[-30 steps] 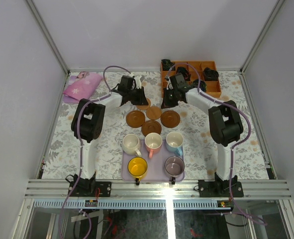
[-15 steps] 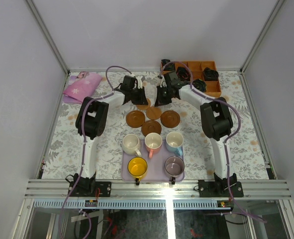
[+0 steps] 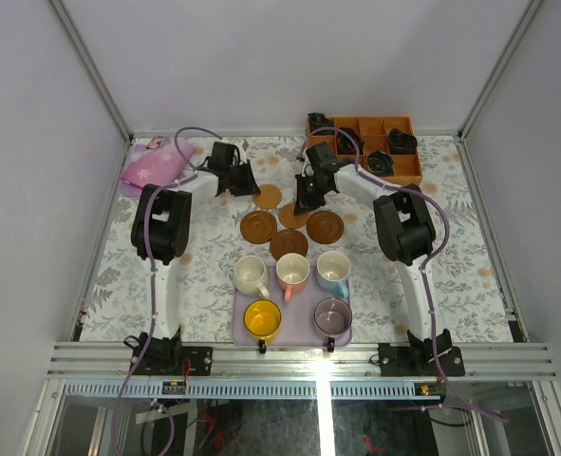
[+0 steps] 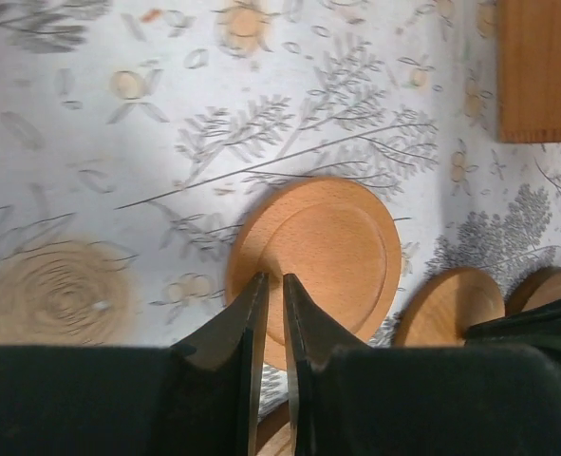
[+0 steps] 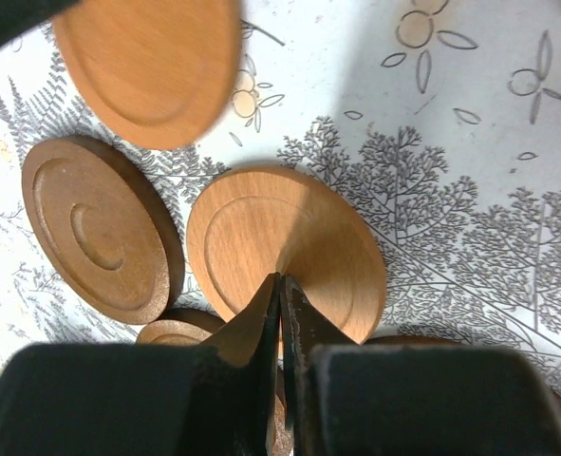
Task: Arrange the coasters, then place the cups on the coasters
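1. top external view: five brown coasters (image 3: 289, 244) lie close together on the desk (image 3: 204, 275), some touching. five cups (image 3: 292, 274) wait on a lavender tray (image 3: 297, 328) nearer the arm bases.
2. left wrist view: the left end effector (image 4: 272, 285) is closed to a sliver and grips nothing. its tips are at the near rim of the far-left coaster (image 4: 313, 242).
3. right wrist view: the right end effector (image 5: 280, 285) is pinched closed and empty. its tips are over a pale coaster (image 5: 285, 252), with other coasters close around.
4. the step in hand looks like spreading the coasters; no cup is placed yet.
5. the next move likely calls for gentle sideways nudges, so each disc lies apart with room for a cup.
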Motion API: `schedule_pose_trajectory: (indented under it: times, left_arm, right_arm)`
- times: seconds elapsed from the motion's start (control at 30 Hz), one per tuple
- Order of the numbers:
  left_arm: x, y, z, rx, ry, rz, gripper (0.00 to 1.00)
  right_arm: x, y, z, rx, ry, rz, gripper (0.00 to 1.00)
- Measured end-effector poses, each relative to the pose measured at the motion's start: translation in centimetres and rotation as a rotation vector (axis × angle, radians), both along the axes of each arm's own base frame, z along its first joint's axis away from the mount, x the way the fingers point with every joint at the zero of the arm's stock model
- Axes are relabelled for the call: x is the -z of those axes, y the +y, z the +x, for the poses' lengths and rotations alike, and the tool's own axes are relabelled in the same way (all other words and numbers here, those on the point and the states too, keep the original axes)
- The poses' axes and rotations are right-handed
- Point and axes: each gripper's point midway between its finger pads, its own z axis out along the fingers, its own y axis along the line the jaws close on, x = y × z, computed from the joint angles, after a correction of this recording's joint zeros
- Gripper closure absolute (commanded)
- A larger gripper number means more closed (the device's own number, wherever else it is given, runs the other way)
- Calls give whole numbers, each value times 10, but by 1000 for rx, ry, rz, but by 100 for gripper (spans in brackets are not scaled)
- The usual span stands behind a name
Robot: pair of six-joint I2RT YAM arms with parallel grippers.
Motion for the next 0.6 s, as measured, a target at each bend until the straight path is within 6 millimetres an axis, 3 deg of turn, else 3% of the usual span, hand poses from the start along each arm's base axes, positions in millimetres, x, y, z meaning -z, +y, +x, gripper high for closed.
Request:
schedule_pose_trajectory:
  times: [0.17, 0.37, 0.47, 0.6]
  left_arm:
    - [0, 23, 3, -56, 7, 8, 88]
    - [1, 32, 3, -79, 8, 20, 88]
    - [1, 35, 2, -89, 10, 27, 88]
    - [1, 47, -1, -117, 15, 42, 88]
  right_arm:
    - [1, -6, 12, 31, -13, -56, 96]
    - [0, -19, 32, 91, -37, -89, 96]
    - [1, -37, 43, 143, -29, -89, 97]
    - [2, -76, 64, 239, -22, -89, 97]
